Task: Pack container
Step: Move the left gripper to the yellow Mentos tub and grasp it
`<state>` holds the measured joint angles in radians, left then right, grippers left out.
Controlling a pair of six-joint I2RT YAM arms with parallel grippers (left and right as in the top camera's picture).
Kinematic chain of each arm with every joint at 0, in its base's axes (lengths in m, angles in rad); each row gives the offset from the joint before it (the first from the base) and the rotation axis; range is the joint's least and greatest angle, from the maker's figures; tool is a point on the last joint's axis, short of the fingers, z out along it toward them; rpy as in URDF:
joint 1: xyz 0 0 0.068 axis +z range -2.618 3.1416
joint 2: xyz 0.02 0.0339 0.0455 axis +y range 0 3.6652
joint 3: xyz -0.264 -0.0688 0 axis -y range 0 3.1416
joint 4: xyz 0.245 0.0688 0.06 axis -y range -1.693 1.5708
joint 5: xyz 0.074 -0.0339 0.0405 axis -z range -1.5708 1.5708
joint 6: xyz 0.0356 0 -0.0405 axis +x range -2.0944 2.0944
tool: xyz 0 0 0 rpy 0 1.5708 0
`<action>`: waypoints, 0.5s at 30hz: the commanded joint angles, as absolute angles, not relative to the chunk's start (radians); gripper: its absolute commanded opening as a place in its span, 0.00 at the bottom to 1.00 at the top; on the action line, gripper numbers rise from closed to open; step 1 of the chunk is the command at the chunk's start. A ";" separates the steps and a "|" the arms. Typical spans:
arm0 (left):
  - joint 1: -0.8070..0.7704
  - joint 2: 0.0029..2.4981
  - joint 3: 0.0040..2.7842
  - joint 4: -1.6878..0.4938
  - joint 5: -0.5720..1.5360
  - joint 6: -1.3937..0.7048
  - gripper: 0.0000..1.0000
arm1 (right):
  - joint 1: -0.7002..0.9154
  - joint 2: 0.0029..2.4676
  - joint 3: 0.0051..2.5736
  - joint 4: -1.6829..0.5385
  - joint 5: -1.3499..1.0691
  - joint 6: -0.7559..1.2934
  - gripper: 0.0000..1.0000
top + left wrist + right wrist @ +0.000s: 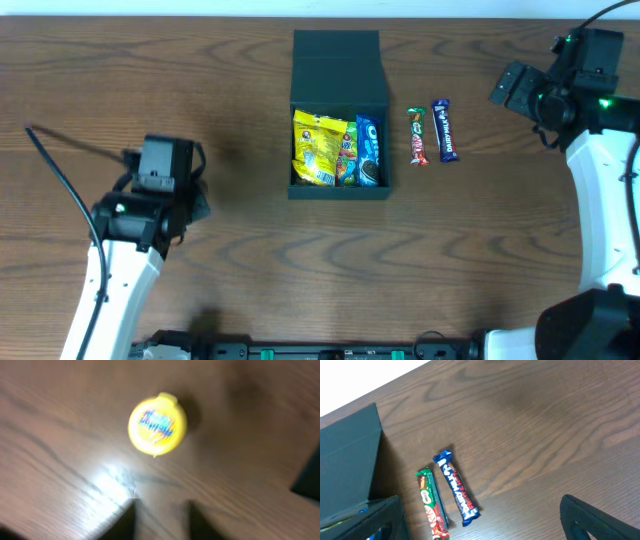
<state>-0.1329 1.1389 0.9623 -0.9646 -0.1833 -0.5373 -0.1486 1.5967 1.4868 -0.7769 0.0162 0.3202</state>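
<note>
Brown wood table (250, 250): I am seeing the container (335, 60) lying open at centre, two bars (445, 130) just right. My left gripper (162, 520) is holding its fingers apart near a yellow tub (156, 425); my right gripper (480, 515) is gaping wide.

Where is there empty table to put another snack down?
Bare wood lies between the left gripper and the container, and along the table in front of it. Crowded: inside the container, holding packets, and beside it where the green bar and blue bar lie.

snack packets (338, 150) in container (336, 65) | two bars (417, 136) just right of it | round case (157, 424) on table (250, 260)
</note>
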 commanded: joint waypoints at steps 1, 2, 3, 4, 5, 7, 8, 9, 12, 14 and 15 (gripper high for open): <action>-0.125 1.137 0.886 -0.937 -0.190 -0.679 0.66 | -0.157 1.594 1.490 -0.774 0.018 0.305 0.99; -0.125 1.137 0.863 -0.923 -0.191 -0.706 0.75 | -0.157 1.594 1.490 -0.775 0.018 0.299 0.99; -0.125 1.137 0.843 -0.909 -0.191 -0.729 0.84 | -0.157 1.593 1.490 -0.775 0.018 0.290 0.99; -0.125 1.137 0.819 -0.889 -0.196 -0.757 0.98 | -0.157 1.593 1.490 -0.776 0.018 0.285 0.99; -0.125 1.137 0.799 -0.874 -0.204 -0.775 0.95 | -0.157 1.594 1.490 -0.776 0.019 0.281 0.99; -0.125 1.137 0.747 -0.828 -0.226 -0.818 0.95 | -0.157 1.594 1.490 -0.775 0.019 0.279 0.99; -0.125 1.137 0.725 -0.804 -0.231 -0.821 0.95 | -0.157 1.594 1.490 -0.774 0.019 0.279 0.99; -0.125 1.137 0.696 -0.765 -0.237 -0.820 0.95 | -0.157 1.594 1.490 -0.773 0.019 0.279 0.99; -0.125 1.137 0.616 -0.648 -0.260 -0.818 0.95 | -0.157 1.594 1.490 -0.769 0.019 0.279 0.99; -0.125 1.137 0.580 -0.599 -0.289 -0.814 0.95 | -0.157 1.594 1.490 -0.767 0.019 0.279 0.99; -0.125 1.137 0.564 -0.574 -0.305 -0.810 0.95 | -0.157 1.594 1.490 -0.767 0.019 0.279 0.99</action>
<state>-0.1287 1.1385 0.6006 -0.6010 -0.2359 -0.7898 -0.1486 1.5967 1.4868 -0.7681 0.0170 0.2981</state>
